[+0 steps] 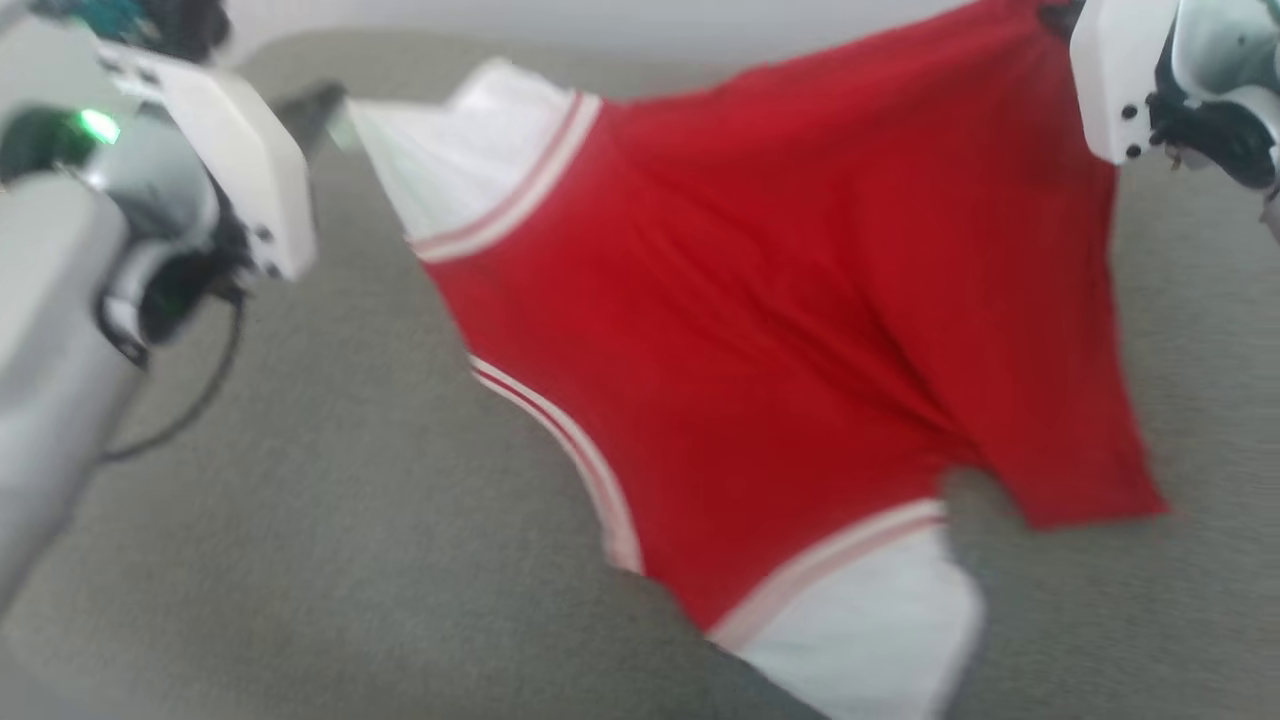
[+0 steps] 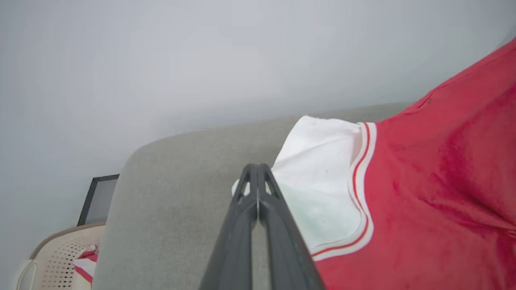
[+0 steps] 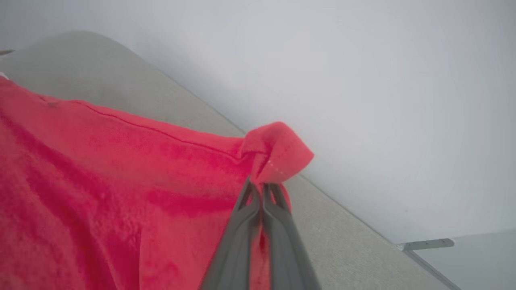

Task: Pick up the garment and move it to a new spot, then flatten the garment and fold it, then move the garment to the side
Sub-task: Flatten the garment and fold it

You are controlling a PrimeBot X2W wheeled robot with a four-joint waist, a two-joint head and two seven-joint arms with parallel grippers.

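The garment (image 1: 760,330), a red shirt with white sleeves and red-and-white striped trim, hangs stretched between my two grippers above a grey upholstered surface (image 1: 300,560). My left gripper (image 1: 335,105) is shut on the edge of one white sleeve (image 2: 318,181); in the left wrist view its fingers (image 2: 258,171) press together at the sleeve's corner. At the upper right my right gripper (image 3: 262,187) is shut on a bunched red corner (image 3: 278,151) of the garment. The other white sleeve (image 1: 870,630) hangs low at the front. The picture is blurred.
A beige perforated basket (image 2: 56,257) holding a small striped cloth stands beyond the grey surface's edge, with a dark framed panel (image 2: 98,197) behind it. A pale wall (image 2: 201,60) rises at the back. A black cable (image 1: 200,390) loops under my left forearm.
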